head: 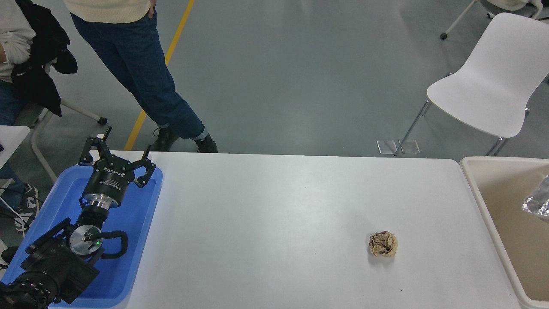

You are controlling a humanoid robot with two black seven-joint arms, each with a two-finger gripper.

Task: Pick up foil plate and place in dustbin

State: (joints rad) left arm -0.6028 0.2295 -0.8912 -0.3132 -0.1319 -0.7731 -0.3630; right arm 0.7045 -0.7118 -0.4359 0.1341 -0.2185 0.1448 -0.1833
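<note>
The foil plate point(538, 201) shows at the right edge, above the dustbin point(476, 189) beside the white tabletop point(274, 206), which carries a brown paper ball point(383, 244). The left end effector point(116, 155) hangs over a blue tray point(141, 214), fingers spread apart. Beyond, on grey floor, stand a white chair point(493, 86) and a person point(133, 64).

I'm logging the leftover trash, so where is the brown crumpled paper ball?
In the head view the paper ball lies alone on the white table, toward its right near side, left of the beige dustbin.
</note>
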